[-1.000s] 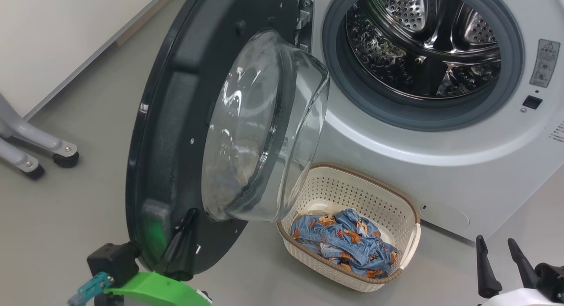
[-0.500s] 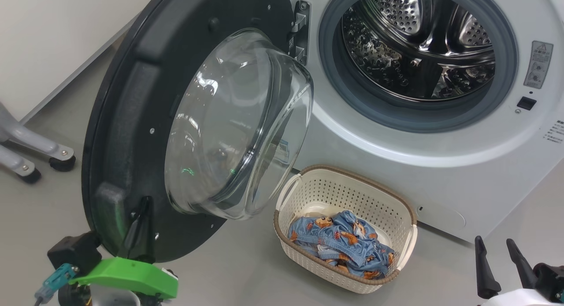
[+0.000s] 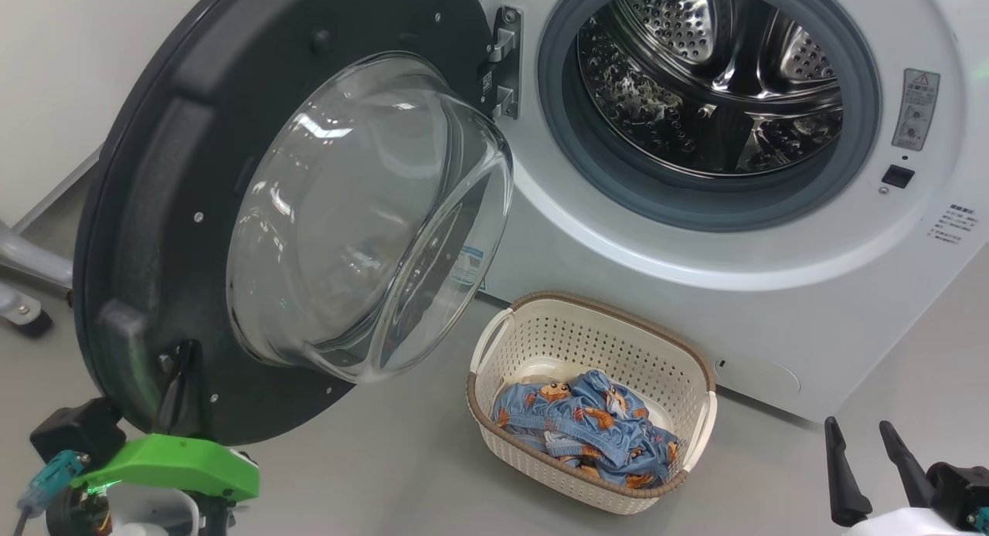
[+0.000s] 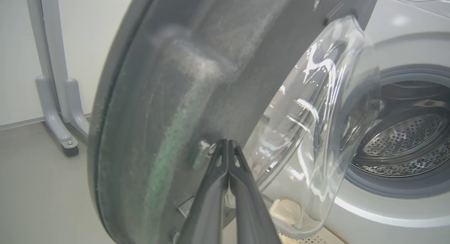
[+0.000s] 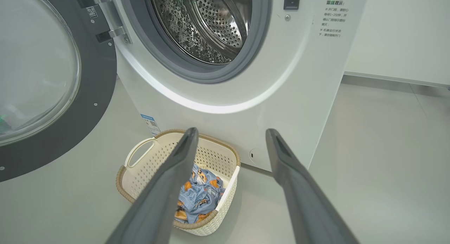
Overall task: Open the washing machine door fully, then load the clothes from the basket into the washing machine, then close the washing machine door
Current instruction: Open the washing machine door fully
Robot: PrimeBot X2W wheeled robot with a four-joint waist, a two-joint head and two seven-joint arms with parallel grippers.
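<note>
Black-rimmed round glass washing machine door (image 3: pixel 139 212), opening step: clenched left gripper (image 4: pixel 227 143) presses inner face; spread, empty right gripper (image 5: pixel 230 133) should next take light-blue clothes (image 3: pixel 579 420)

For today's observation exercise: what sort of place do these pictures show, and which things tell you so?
Most likely a laundry area: a white front-loading washing machine with its door open, and a basket of clothes on the grey floor.
</note>
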